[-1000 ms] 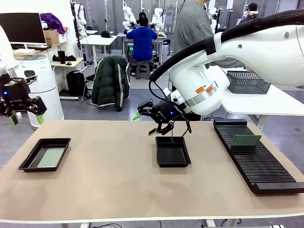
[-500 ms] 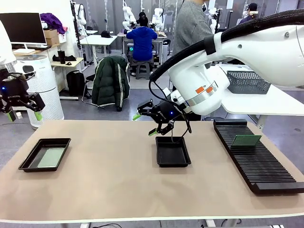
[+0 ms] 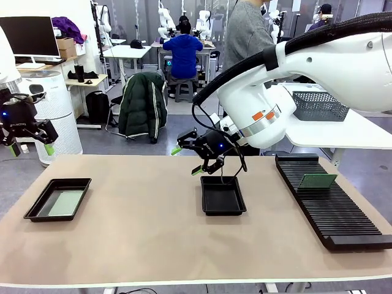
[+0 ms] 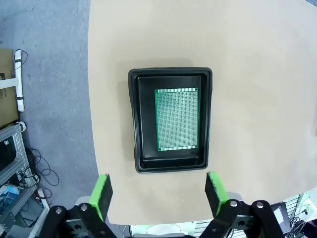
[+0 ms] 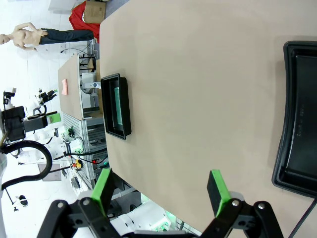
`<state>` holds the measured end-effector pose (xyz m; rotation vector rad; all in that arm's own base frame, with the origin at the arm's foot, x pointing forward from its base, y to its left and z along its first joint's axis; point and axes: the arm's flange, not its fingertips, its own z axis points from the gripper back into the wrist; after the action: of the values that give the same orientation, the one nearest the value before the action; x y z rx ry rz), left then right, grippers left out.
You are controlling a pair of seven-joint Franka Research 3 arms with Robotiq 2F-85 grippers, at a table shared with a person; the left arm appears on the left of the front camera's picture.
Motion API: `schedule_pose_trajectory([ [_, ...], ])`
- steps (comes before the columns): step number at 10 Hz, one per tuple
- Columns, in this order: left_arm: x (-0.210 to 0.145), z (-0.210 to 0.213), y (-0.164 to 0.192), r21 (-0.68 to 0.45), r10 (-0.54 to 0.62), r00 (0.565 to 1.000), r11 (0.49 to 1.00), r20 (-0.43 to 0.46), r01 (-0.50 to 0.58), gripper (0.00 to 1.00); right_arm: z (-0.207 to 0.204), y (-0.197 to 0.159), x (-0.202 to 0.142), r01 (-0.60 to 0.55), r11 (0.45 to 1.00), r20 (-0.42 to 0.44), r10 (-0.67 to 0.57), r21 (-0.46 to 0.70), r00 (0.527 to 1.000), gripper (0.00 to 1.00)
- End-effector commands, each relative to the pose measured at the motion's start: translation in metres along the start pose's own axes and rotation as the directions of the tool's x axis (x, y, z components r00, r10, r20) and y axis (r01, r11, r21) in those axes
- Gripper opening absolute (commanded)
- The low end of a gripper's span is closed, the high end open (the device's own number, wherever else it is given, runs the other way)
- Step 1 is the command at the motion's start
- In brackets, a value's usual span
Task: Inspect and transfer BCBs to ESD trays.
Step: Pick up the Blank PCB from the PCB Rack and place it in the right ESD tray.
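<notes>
In the front view, the left gripper (image 3: pixel 30 149) hangs above the far left corner of the beige table (image 3: pixel 141 239), its green-padded fingers spread wide with only air between them. Below it and toward the near side lies a shallow black rectangular plastic tray (image 3: pixel 37 209), with a thin flat green rectangular circuit board (image 3: pixel 66 203) flat on its floor. The right gripper (image 3: pixel 187 160) hangs tilted over the middle of the table, its fingers also spread and holding nothing. Just below it sits a second, matching black tray (image 3: pixel 223 212). Well off to that gripper's right runs a long black slotted rack (image 3: pixel 337 214), and another green board (image 3: pixel 316 181) leans tilted in its far slots.

In the left wrist view, we look straight down between the parted fingers of the left gripper (image 4: pixel 158 192). The black tray (image 4: pixel 133 124) lies just ahead of the fingertips. The green board (image 4: pixel 177 119) lies square with the tray's walls. Its face is a fine grid of dots and a band of black floor shows on every side of it but the right.

In the right wrist view, the open fingers of the right gripper (image 5: pixel 161 191) frame bare tabletop. The nearer tray (image 5: pixel 285 114) sits ahead on one side, and the board-carrying tray (image 5: pixel 110 106) lies well apart on the other.
</notes>
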<state>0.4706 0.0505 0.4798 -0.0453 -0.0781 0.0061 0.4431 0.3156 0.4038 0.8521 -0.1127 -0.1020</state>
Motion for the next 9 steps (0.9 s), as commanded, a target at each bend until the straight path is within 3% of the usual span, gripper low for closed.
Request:
schedule_pose_trajectory([
  [1,-0.0004,-0.0026,-0.0007,0.001,-0.002,1.0,1.0,0.006,0.002,1.0,-0.0003,0.0029,-0.0009,0.015,1.0,0.014,-0.015,-0.01,1.0,1.0],
  [9,-0.0004,-0.0026,-0.0007,0.001,-0.002,1.0,1.0,0.006,0.002,1.0,-0.0003,0.0029,-0.0009,0.015,1.0,0.014,-0.015,-0.01,1.0,1.0],
])
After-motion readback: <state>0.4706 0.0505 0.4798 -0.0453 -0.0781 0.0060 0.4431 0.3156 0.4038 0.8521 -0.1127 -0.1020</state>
